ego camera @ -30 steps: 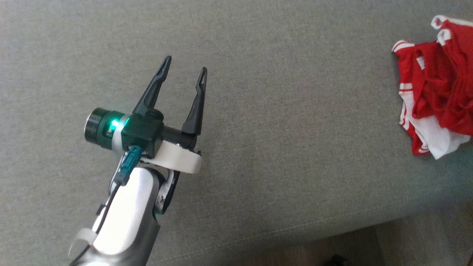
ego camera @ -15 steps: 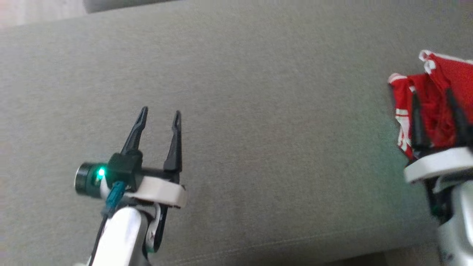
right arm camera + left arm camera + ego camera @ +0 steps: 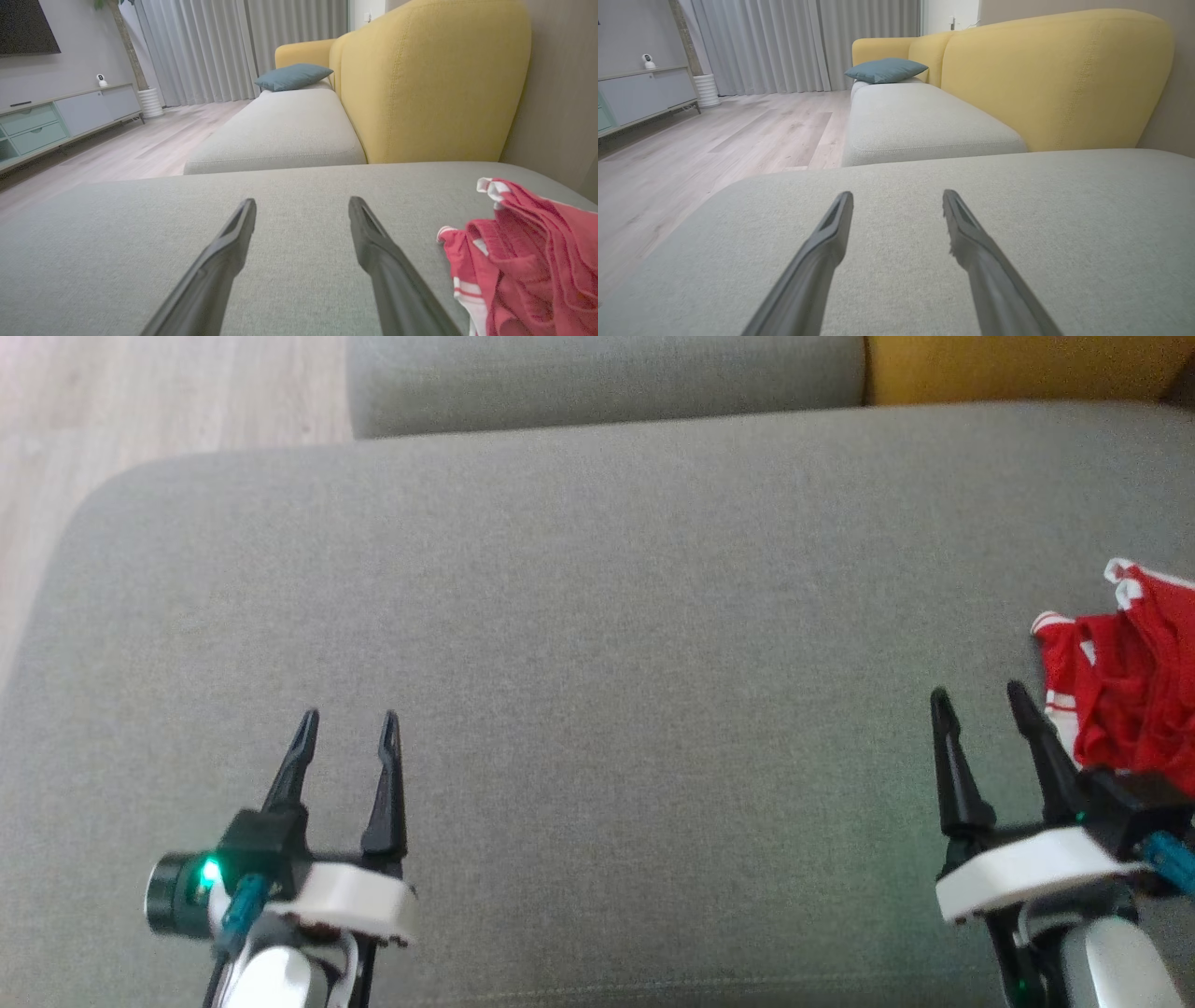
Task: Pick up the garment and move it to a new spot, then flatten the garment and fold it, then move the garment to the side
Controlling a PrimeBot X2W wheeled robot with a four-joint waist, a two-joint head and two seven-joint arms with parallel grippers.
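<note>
1. Change of view: over the last second the head view has shifted as a whole, so the camera has moved, not the things. It now takes in the far edge of the wide grey woven-fabric seat cushion (image 3: pixel 597 616), a strip of pale wood-plank floor (image 3: pixel 140 401) and a mustard-yellow upholstered backrest (image 3: pixel 1018 364).
2. Right gripper: the right gripper (image 3: pixel 977 693) has come into the head view within that second. It stands at lower right with fingers spread wide and nothing between them.
3. Left gripper: the left gripper (image 3: pixel 349 717) stands at lower left, its fingers spread and empty as before. Bare cushion lies ahead of it.
4. Garment: the crumpled red fabric garment (image 3: pixel 1130 700) with white striped trim lies bunched on the cushion just to the right of the right gripper. In the right wrist view it is clear of the fingers. It is well apart from the left gripper. The heap looks unchanged.
5. Meaning for the task: the garment is neither flat nor folded, so flattening and folding are judged outstanding. The heap fits either the pick-up place or the new spot ahead of flattening. The pictures do not settle which.
6. Containers: far ahead of the right gripper, across the floor, a white ribbed round planter (image 3: pixel 150 102) holds a plant stem (image 3: pixel 122 46). Beside it, the drawers of a low grey-and-green cabinet (image 3: pixel 56 121) are shut, so their contents are hidden.
</note>
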